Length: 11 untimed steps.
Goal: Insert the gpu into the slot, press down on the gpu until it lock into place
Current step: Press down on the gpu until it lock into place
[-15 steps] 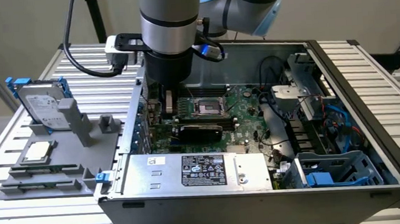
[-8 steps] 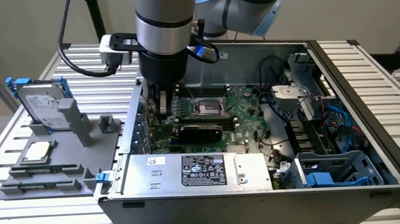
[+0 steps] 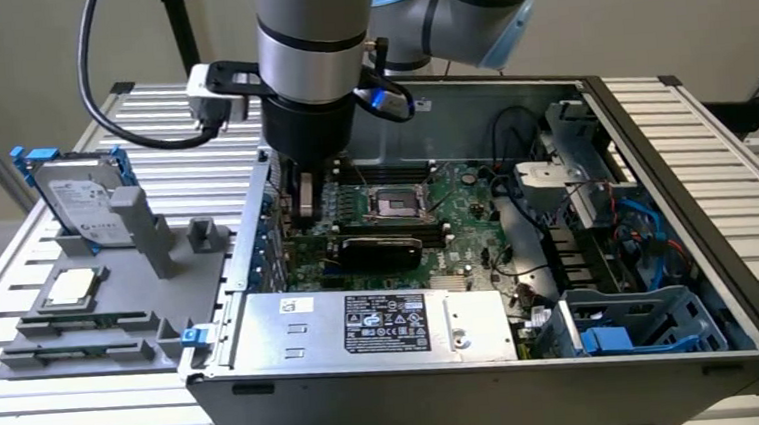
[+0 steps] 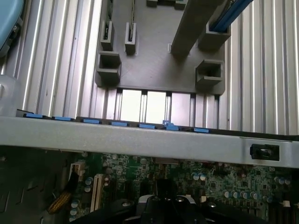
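Beside case wall (image 4: 140,139) | hand (image 3: 305,216) closed over motherboard (image 3: 467,216) | CPU socket (image 3: 395,204) adjacent

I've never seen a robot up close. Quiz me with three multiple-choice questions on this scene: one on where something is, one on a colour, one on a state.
1. Where is the claw?
A) high above the case
B) down inside the computer case
C) outside it, over the table

2. Clips on the silver hard drive are:
A) blue
B) red
C) yellow

3. The case is:
A) closed
B) upside down
C) open

Answers: 1 B, the arm reaches down to the motherboard; 2 A, blue shows at the drive's top edge; 3 C, its inside parts are visible.
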### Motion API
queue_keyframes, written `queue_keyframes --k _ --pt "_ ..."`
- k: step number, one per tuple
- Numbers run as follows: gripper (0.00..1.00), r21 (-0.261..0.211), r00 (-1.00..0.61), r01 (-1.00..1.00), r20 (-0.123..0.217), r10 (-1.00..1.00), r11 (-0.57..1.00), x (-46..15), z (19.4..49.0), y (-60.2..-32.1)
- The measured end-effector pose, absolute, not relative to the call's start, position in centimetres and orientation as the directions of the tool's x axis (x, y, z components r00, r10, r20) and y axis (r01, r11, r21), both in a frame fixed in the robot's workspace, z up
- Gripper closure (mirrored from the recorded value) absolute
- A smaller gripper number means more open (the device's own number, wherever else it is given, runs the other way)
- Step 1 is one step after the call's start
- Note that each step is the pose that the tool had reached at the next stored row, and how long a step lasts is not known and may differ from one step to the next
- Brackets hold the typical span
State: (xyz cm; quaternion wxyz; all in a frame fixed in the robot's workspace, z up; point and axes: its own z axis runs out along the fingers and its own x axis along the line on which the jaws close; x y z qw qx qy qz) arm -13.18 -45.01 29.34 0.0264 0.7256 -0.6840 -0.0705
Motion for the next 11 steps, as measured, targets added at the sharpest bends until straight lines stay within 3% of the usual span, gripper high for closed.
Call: queue_keyframes --k 11 --pt "0.89 0.196 0.050 -0.979 -0.069 -0.996 -0.063 -13.22 29.33 -45.01"
